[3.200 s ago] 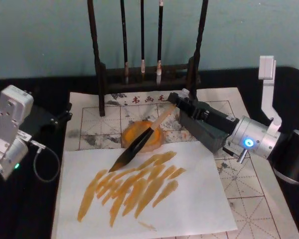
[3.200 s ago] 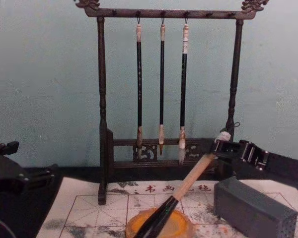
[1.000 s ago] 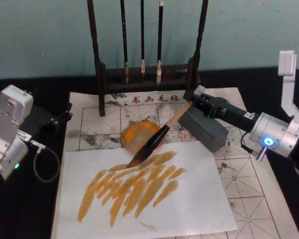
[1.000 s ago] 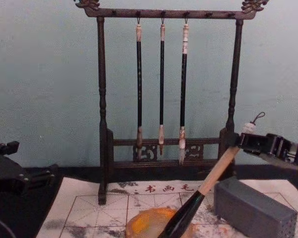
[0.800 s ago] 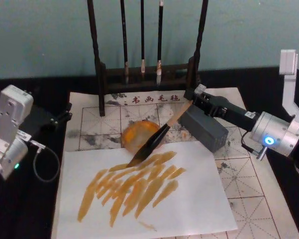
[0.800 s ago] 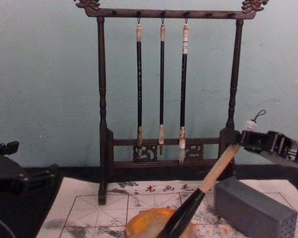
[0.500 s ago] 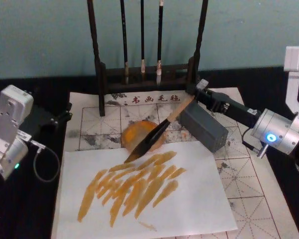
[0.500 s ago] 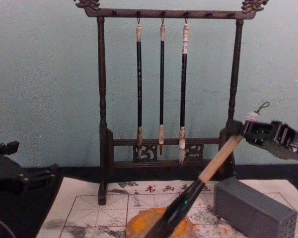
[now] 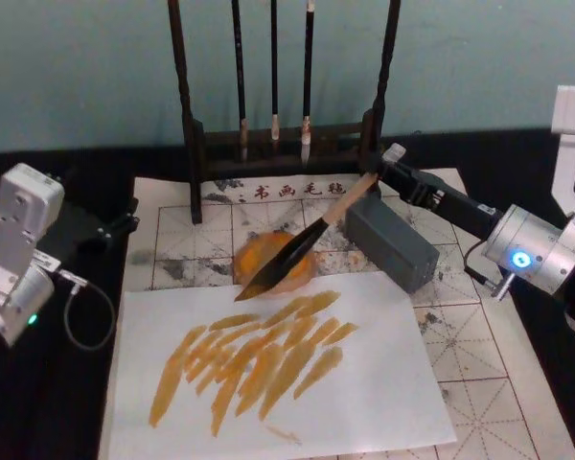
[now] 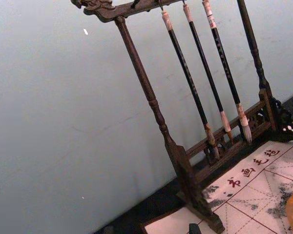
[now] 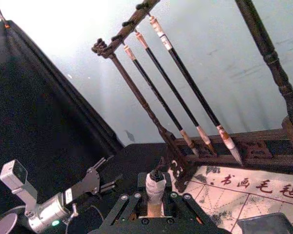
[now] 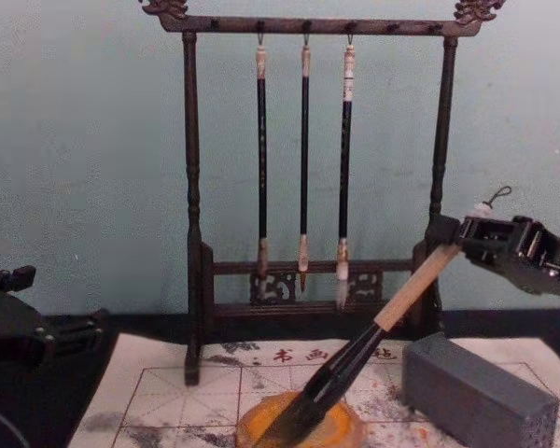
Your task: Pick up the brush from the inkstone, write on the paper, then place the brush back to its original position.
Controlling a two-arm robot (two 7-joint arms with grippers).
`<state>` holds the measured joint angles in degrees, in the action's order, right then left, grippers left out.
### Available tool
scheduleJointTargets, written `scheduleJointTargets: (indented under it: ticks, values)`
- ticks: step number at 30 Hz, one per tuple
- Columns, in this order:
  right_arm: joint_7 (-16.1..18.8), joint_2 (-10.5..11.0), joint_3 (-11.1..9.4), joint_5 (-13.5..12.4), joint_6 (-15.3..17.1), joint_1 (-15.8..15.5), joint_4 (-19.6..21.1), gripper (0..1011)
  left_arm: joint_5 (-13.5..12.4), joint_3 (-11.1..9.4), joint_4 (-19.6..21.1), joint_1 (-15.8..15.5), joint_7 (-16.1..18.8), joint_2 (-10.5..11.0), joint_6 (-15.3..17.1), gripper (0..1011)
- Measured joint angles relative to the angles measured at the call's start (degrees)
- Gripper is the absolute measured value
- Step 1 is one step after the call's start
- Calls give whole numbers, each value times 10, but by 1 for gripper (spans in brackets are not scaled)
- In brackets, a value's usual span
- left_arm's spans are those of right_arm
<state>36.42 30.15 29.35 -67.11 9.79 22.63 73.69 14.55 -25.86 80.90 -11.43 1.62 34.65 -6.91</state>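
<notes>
Two arms stand at this black tabletop (image 9: 556, 153), and the right one has the work. The right gripper (image 9: 395, 171) reaches in from the right edge toward the far middle, its jaws pinching the brush (image 9: 309, 237) by the top of its tan handle, just below the cord loop. The brush slants down from there toward the near left, and its dark bristles lie over the orange inkstone (image 9: 252, 251), with the tip at the dish's near-left rim. From the chest view the hairs look to be down in the dish.

The inkstone sits on the paper (image 9: 172, 228), a red-gridded sheet spread across the middle of the tabletop with red characters along its far edge. A plain white sheet (image 9: 374, 383) covers the paper's near part and carries a fan of orange strokes. A grey block (image 9: 391, 244) lies just right of the inkstone, under the right gripper's reach. At the far edge stands a dark wooden rack (image 9: 184, 105) with three thin brushes (image 9: 273, 67) hanging from it.

The left gripper (image 9: 125, 217) hangs by the left edge, beside the paper's far-left corner, jaws spread and holding nothing.
</notes>
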Motion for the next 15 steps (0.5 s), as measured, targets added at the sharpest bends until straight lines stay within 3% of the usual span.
scheduleJointTargets:
  ticks: [15]
  values:
    - [-31, -23, -7, -14, -16, 4, -30, 183, 0, 0, 0, 0, 0, 0, 0, 1001]
